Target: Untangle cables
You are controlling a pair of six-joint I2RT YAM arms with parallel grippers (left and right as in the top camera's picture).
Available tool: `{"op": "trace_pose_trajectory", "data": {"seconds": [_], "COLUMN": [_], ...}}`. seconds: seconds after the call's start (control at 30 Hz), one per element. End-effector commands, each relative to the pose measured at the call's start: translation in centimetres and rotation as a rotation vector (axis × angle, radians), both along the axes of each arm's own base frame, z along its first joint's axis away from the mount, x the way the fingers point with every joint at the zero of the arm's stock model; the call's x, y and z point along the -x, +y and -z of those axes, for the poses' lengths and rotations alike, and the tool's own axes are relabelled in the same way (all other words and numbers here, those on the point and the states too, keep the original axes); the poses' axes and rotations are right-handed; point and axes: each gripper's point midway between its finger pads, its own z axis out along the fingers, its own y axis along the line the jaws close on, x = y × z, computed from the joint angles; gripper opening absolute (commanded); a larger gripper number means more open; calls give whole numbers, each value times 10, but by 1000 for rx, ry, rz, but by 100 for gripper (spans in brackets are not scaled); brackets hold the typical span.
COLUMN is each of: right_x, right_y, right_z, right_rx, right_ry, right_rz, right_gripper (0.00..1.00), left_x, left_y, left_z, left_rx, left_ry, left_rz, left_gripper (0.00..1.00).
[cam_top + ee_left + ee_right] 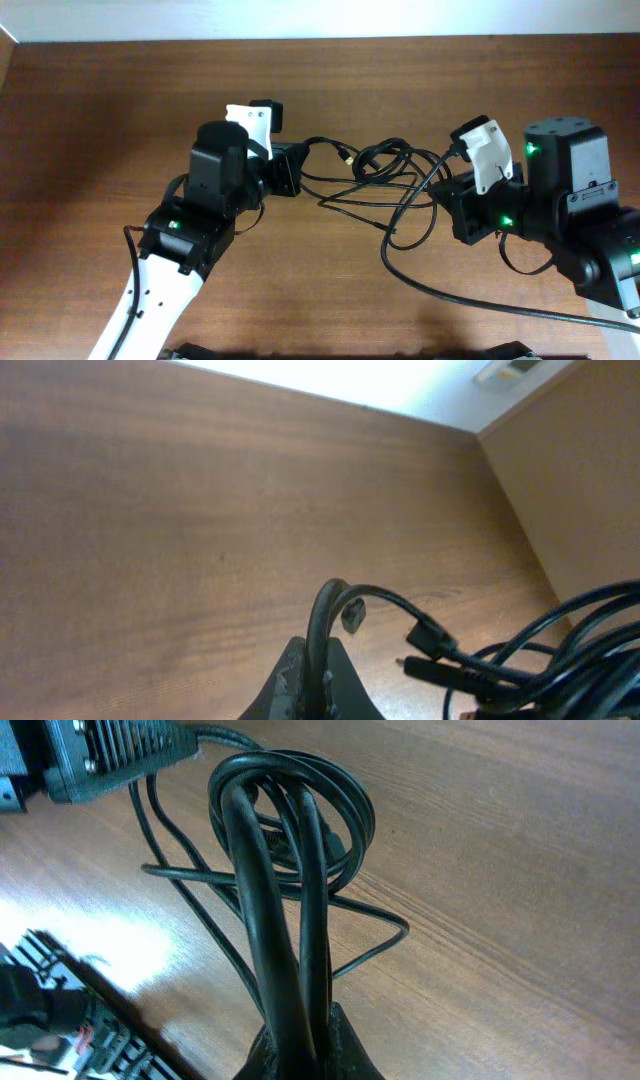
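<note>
A tangle of thin black cables (375,180) hangs and lies between my two grippers over the middle of the wooden table (90,130). My left gripper (292,165) is shut on one cable strand (322,625), which arches up from its jaws; small plug ends (425,640) hang just right of it. My right gripper (452,190) is shut on a bundle of several looped strands (290,900), held up off the table. A gold-tipped plug (346,156) sticks out near the top of the tangle.
A thicker black cable (470,300) runs from the right arm across the table toward the front right. The left arm's black body (100,755) shows at the top left of the right wrist view. A white wall (320,18) borders the table's far edge.
</note>
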Motion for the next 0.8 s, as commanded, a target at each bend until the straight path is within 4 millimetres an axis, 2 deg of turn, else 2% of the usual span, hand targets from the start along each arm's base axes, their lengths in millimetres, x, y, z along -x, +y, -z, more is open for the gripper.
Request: {"op": "trace_pose_trajectory", "data": {"seconds": [0.0,0.03,0.07,0.1,0.2,0.27,0.33,0.4,0.5,0.63,0.77], "right_x": [-13,-14,-15,-16,-16,-14,-3,6,15,31,44], "right_y": [-36,-34,-32,-32,-27,-20,2,15,26,42,53], "right_z": [-4,-5,-7,-8,-10,-13,-19,-23,-29,-38,-47], "right_rx": [84,77,66,63,43,14,-26,-62,-95,-155,-214], "right_ry": [-44,-48,-56,-62,-64,-64,-95,-113,-141,-178,-215], "right_rz": [203,198,191,191,172,135,-42,-148,-260,-405,-520], "right_gripper": [4,4,4,4,4,4,4,4,4,4,4], "left_x": [-19,-16,-12,-9,-8,-3,8,14,39,47,59], "left_y": [52,48,39,36,36,21,-3,-14,-40,-52,-74], "left_z": [15,17,18,18,19,15,4,-3,-18,-26,-35], "left_rx": [-132,-127,-157,-185,-218,-240,-242,-233,-138,-108,-94], "left_ry": [14,27,3,-15,-29,-91,-202,-268,-359,-397,-456], "left_rz": [-240,-211,-118,-70,-42,94,300,397,609,660,724], "left_gripper": [9,32,71,99,99,99,99,99,99,99,99]}}
